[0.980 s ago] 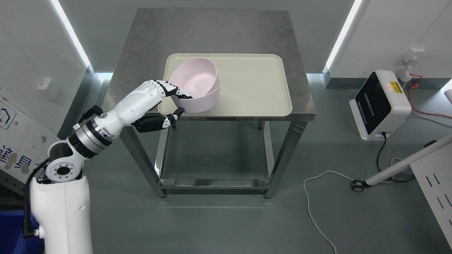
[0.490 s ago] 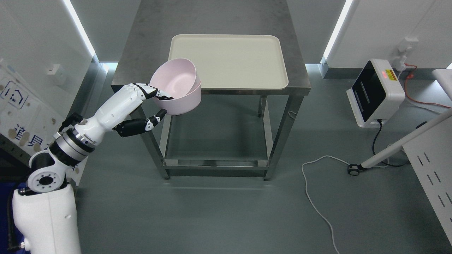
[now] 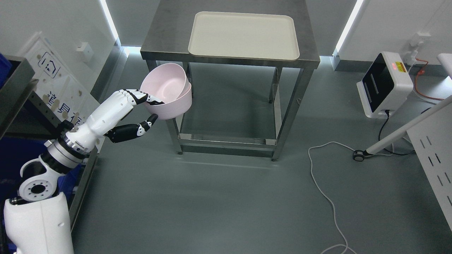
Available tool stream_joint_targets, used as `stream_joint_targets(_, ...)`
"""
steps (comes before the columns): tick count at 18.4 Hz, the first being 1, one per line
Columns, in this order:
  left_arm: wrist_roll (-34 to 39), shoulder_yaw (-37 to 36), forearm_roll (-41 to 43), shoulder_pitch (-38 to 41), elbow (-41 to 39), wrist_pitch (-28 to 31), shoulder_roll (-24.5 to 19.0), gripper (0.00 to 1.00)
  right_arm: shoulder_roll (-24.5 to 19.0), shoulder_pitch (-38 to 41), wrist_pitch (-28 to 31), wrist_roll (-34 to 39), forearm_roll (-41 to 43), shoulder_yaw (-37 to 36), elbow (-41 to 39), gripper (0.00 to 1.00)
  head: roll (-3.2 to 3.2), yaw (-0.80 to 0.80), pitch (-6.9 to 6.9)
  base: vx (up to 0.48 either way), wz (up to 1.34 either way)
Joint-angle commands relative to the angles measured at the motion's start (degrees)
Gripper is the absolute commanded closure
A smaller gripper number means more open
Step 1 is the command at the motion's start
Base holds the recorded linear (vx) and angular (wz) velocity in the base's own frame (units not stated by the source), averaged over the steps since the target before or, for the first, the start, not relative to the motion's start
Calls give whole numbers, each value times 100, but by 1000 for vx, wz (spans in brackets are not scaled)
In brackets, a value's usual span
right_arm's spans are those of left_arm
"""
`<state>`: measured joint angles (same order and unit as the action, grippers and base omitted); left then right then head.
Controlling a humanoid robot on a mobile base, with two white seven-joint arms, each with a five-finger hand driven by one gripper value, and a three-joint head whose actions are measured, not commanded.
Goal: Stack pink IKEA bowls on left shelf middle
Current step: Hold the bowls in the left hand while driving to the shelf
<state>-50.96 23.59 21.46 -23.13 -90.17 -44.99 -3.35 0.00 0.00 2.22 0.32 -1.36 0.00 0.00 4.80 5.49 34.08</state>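
Pink bowls (image 3: 168,92), two nested one inside the other with the inner one tilted, hang in the air in our left hand (image 3: 136,111), off the metal table (image 3: 169,35) and in front of its left legs, above the grey floor (image 3: 219,197). Our fingers (image 3: 150,98) curl over the near rim into the bowls while the thumb (image 3: 146,123) presses from below, so the rim is pinched between them. Half a second ago the bowls were level with the table's front left corner, just off the cream tray (image 3: 243,35); a second ago they sat on that tray. Now they are clear of both, and the tray lies bare on the tabletop. The whole picture has shifted: table and tray stand higher and further right in the frame, because the camera has turned, and a dark shelf (image 3: 16,81) with blue bins has come into sight at the left edge. A white device (image 3: 385,84) and its cables sit on the floor at right.
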Motion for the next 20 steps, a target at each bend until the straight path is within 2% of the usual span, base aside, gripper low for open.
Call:
stream_joint_targets(1, 7, 120, -1, 159, -44, -1, -8, 98, 100, 167, -29, 3, 136, -62, -193, 0, 0, 0, 0, -344, 104)
stream_joint_targets(20, 7, 234, -1, 151, -44, -1, -34, 98, 100, 167, -20, 3, 136, -62, -193, 0, 0, 0, 0, -271, -14)
